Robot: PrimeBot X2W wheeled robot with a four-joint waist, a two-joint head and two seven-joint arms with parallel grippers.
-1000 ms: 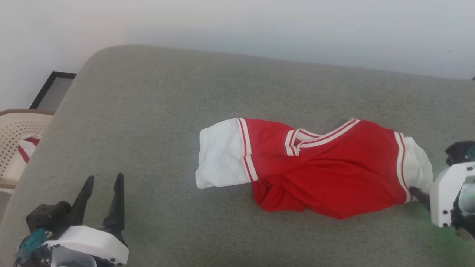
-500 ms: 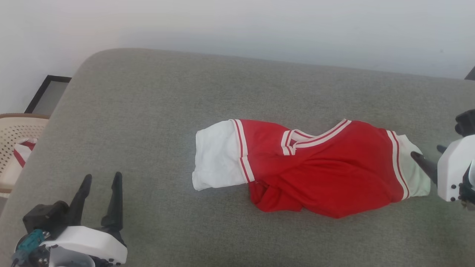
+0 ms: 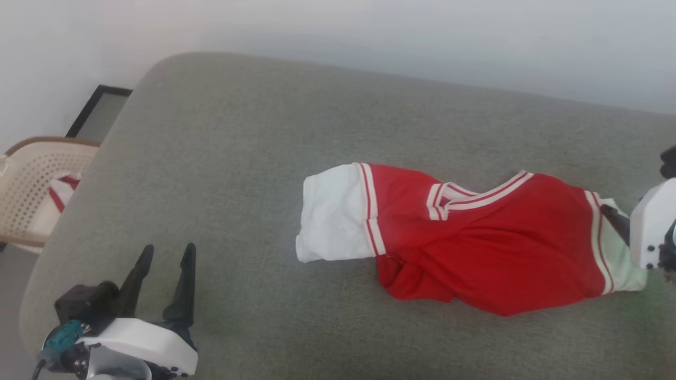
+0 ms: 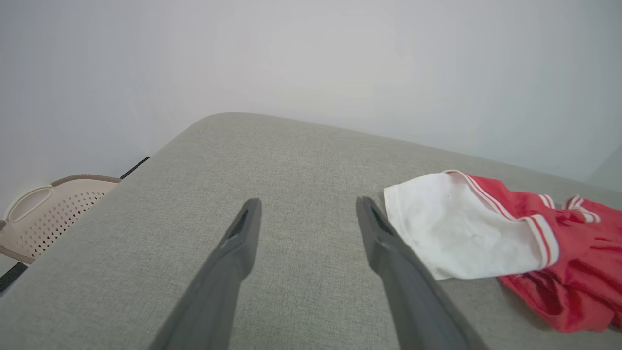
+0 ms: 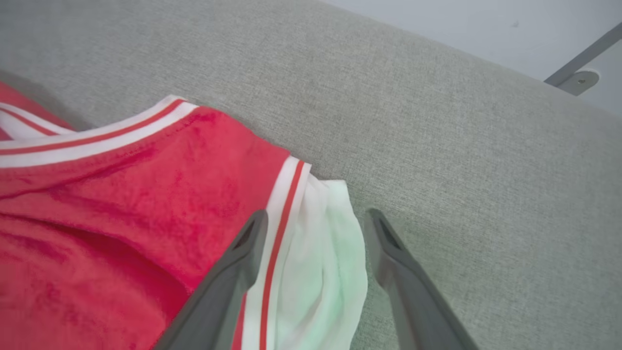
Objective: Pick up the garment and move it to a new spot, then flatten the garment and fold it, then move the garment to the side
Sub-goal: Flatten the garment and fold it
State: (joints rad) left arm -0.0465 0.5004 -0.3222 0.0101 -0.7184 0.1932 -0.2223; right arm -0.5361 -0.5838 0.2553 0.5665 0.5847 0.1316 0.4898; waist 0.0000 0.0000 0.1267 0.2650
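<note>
The garment (image 3: 475,248) lies crumpled along the grey cushioned surface (image 3: 253,132), a red shirt with a white sleeve at each end and striped trim. My right gripper (image 5: 316,215) is open and hovers over the right white sleeve (image 5: 316,277), one finger above the striped trim, the other past the sleeve's edge. Its dark finger (image 3: 615,220) shows at the right edge of the head view. My left gripper (image 3: 169,247) stands open at the lower left, well clear of the left sleeve (image 4: 457,228). In the left wrist view the left gripper (image 4: 307,203) has nothing between its fingers.
A beige perforated basket (image 3: 31,179) stands beyond the surface's left edge, holding a small red-and-white cloth (image 3: 58,192). Black skirting runs along the foot of the wall behind it. A pale wall runs along the far side. A metal bracket (image 5: 578,80) sits at the far right.
My right gripper has opened, let go of the right sleeve and moved up over it. The camera has shifted, so the whole picture sits further right. The left arm is unmoved.
</note>
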